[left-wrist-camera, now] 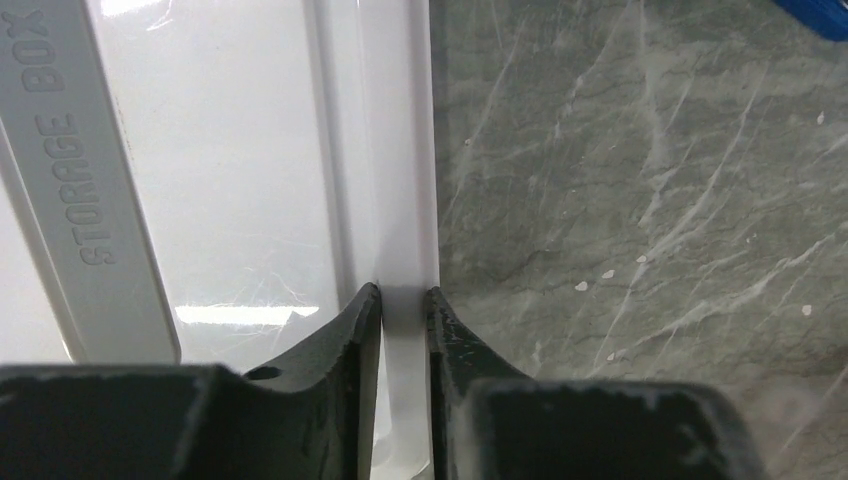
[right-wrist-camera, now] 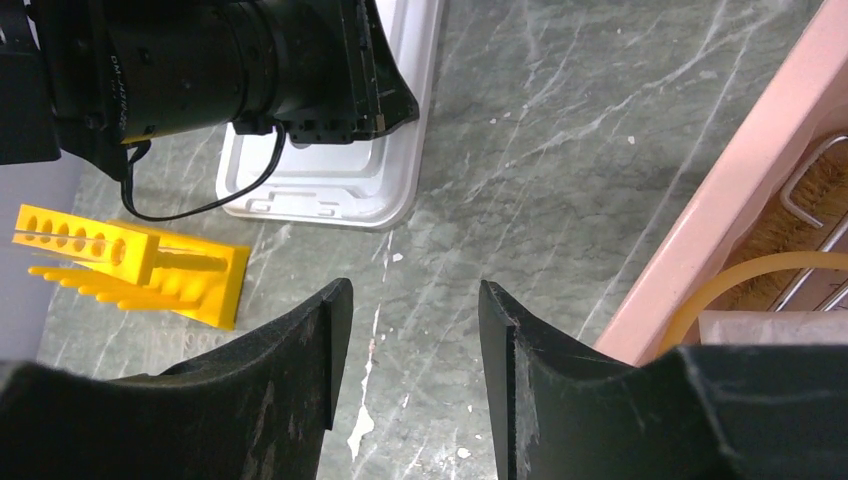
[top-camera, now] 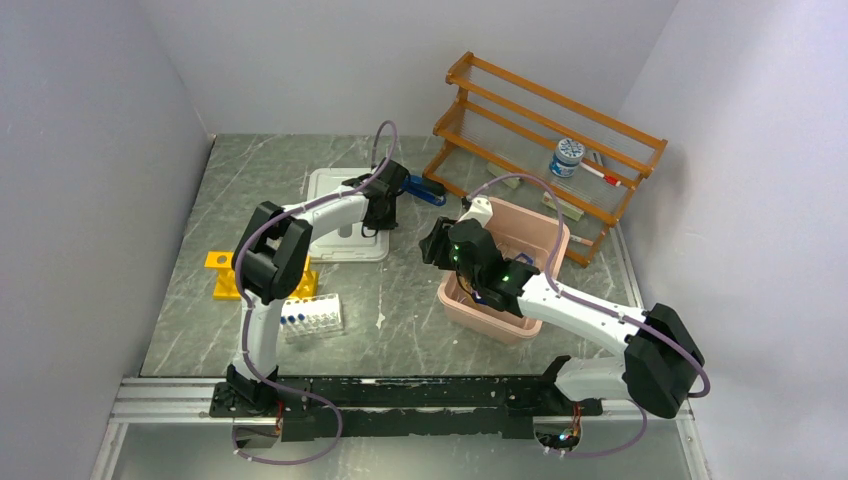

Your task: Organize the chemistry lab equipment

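**Top external view.** The left arm extends forward with its elbow raised. The left gripper (top-camera: 380, 218) sits at the right edge of one white storage box (top-camera: 330, 185). The right arm reaches forward-left across one pink bin (top-camera: 480, 318). The right gripper (top-camera: 437, 245) is by the bin's left rim. One rack of blue-capped tubes (top-camera: 312, 315) stands near the left arm's base, well apart from both grippers. The tube count cannot be resolved.

**Left wrist view.** The fingers are nearly closed, clamping the box (left-wrist-camera: 250, 200) rim.

**Right wrist view.** The jaws are spread wide and hold nothing. They are above bare table, just left of the bin (right-wrist-camera: 740, 180). Inside the bin lie one loop of tan tubing (right-wrist-camera: 760, 262) and one white packet (right-wrist-camera: 770, 328).
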{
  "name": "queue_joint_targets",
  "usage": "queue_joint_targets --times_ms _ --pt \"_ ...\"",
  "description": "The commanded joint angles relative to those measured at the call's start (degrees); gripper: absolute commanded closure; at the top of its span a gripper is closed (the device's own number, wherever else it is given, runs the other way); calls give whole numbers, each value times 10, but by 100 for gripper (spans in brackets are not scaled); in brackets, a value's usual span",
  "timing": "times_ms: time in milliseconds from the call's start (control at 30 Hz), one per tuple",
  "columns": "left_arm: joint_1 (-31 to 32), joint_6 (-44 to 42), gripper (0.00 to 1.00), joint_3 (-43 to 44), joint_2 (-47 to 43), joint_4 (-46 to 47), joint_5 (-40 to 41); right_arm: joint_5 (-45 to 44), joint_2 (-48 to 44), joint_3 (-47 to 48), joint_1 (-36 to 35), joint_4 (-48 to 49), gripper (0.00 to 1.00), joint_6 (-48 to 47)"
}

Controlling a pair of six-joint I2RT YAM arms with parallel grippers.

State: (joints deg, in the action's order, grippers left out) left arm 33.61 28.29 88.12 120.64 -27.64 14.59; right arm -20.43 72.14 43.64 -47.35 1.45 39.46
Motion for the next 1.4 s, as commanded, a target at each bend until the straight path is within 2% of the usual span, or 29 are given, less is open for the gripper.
queue_joint_targets --times_ms 0,100,367,600,800,900,1000,1067,1167,1267,1367 --pt "3 4 82 -10 25 -40 -4 2 -7 -5 4 11 47 6" --pt "3 1 95 -12 27 -40 -2 7 -2 -1 3 9 47 6" --pt "3 -5 95 -19 -51 -44 -26 50 37 39 2 -32 47 9" --pt "-10 4 95 -58 -131 -34 -81 65 84 66 -28 -17 45 44" --pt "-25 9 95 -82 -157 -23 -117 62 136 69 -53 32 42 131" --pt "-28 9 95 -91 -157 -18 -115 62 162 62 -54 65 40 185" --pt "-28 0 95 -91 -152 -25 -92 20 188 79 -60 56 39 204" --pt "-29 -3 89 -93 -156 -29 -71 -17 210 106 -66 36 40 183" --pt "-42 -8 70 -92 -161 -35 -54 -74 256 153 -71 -25 44 150" --pt "-55 -8 64 -94 -170 -39 -49 -127 291 191 -73 -70 48 118" --pt "-62 -9 62 -99 -186 -40 -45 -166 318 225 -71 -93 49 78"
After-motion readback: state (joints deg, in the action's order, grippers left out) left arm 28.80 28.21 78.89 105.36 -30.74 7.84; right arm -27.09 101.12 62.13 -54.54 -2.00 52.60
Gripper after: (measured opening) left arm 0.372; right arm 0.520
